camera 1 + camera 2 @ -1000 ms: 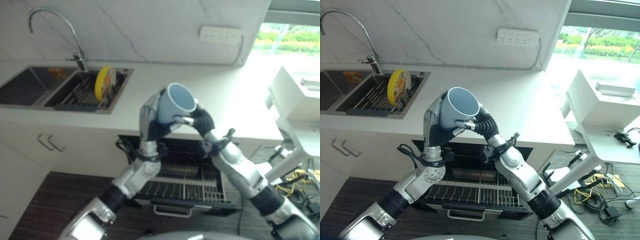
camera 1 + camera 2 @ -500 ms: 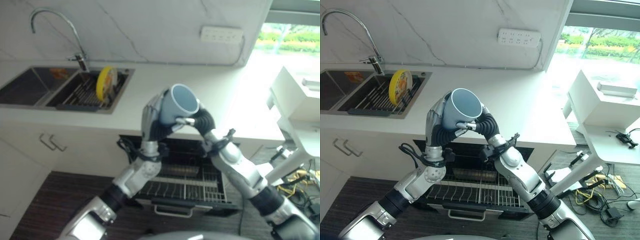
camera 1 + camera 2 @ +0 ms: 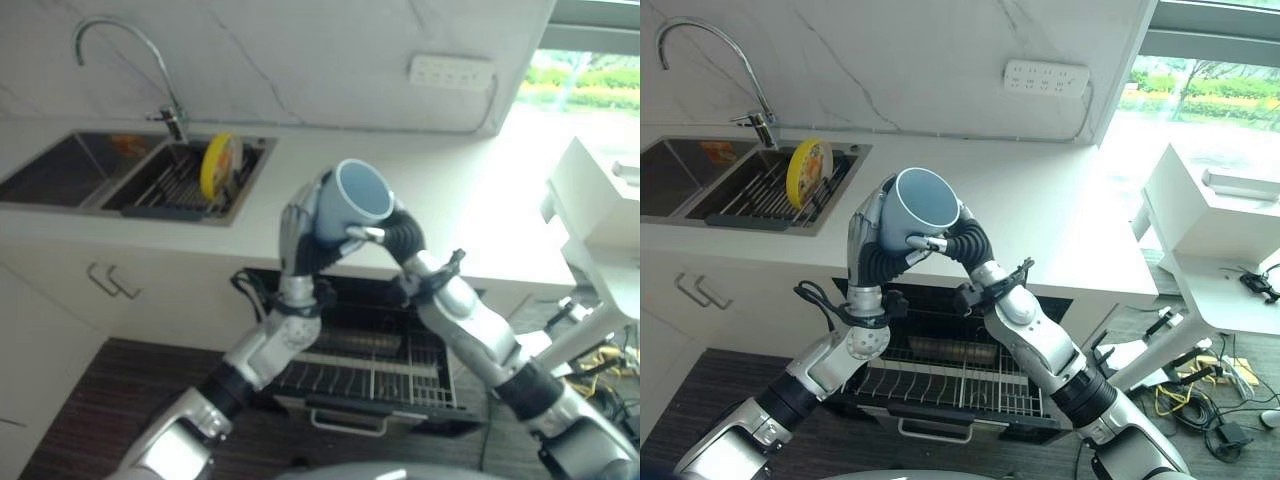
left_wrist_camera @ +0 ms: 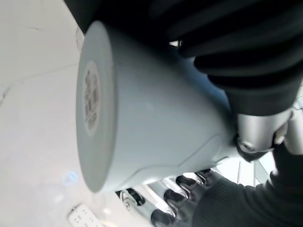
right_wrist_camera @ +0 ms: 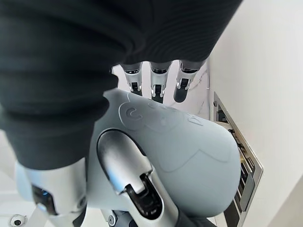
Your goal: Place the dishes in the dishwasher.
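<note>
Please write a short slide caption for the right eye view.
The left hand holds a blue cup, the right hand open around it, above the open dishwasher.

A home kitchen: a white counter (image 3: 1040, 215) with a sink (image 3: 700, 185) and curved tap (image 3: 710, 60) at ten o'clock (a yellow plate (image 3: 806, 172) racked there), an open dishwasher (image 3: 960, 375) at six o'clock, marble-look wall (image 3: 890, 60).
</note>
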